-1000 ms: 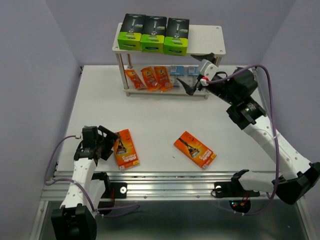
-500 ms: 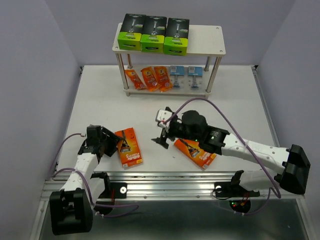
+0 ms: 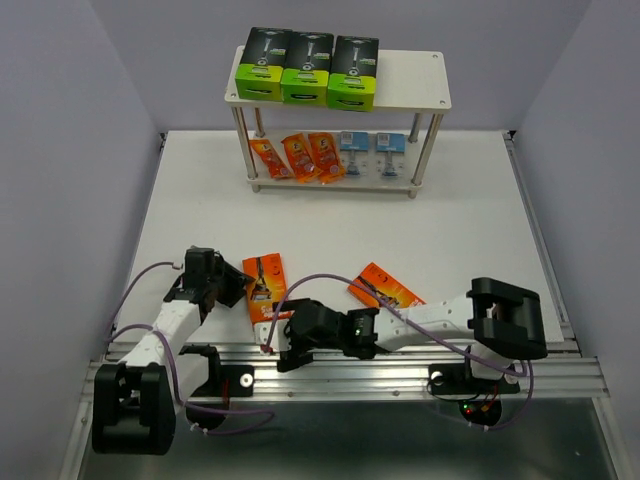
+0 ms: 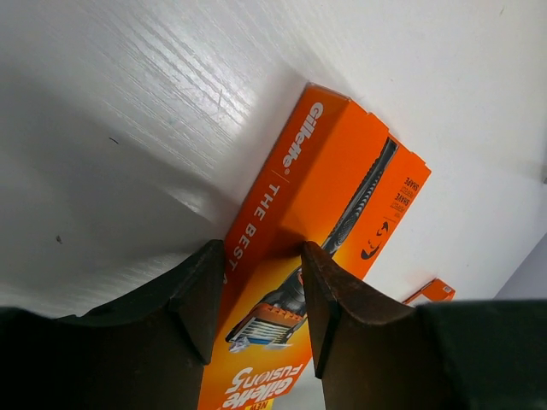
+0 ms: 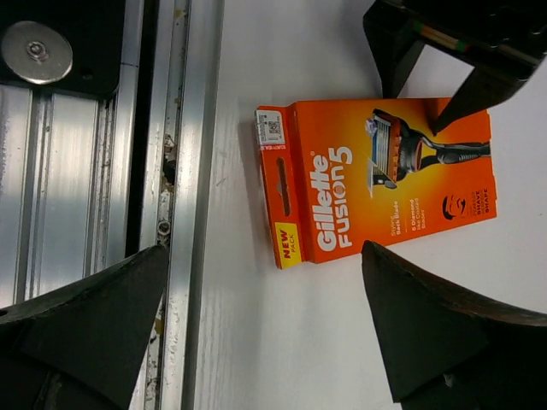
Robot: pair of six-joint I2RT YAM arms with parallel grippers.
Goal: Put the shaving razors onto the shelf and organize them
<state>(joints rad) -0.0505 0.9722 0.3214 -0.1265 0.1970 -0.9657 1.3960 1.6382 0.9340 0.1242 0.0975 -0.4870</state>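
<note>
at front left | left gripper (image 4: 261, 256) half-open over orange box (image 4: 342, 179), grip unclear; right gripper (image 5: 265, 252) open

White arms (image 3: 165, 335), black joints (image 3: 505, 318), trailing purple cables (image 3: 125, 300).

The shelf (image 3: 420, 85) is standing at the far end of the table (image 3: 450, 220), with three boxes (image 3: 307, 68) lying flat in a row on the left part of its top board and, on its lower board, foil packets (image 3: 298, 157) lying left of blister packs (image 3: 370, 152). Near the table's front edge, the left flat box (image 3: 265, 285) is lying with the left gripper (image 3: 235, 283) straddling one edge, and the right flat box (image 3: 385, 288) is lying to its right. The right gripper (image 3: 290, 345) is hovering at the front edge, just before the left flat box.
</note>
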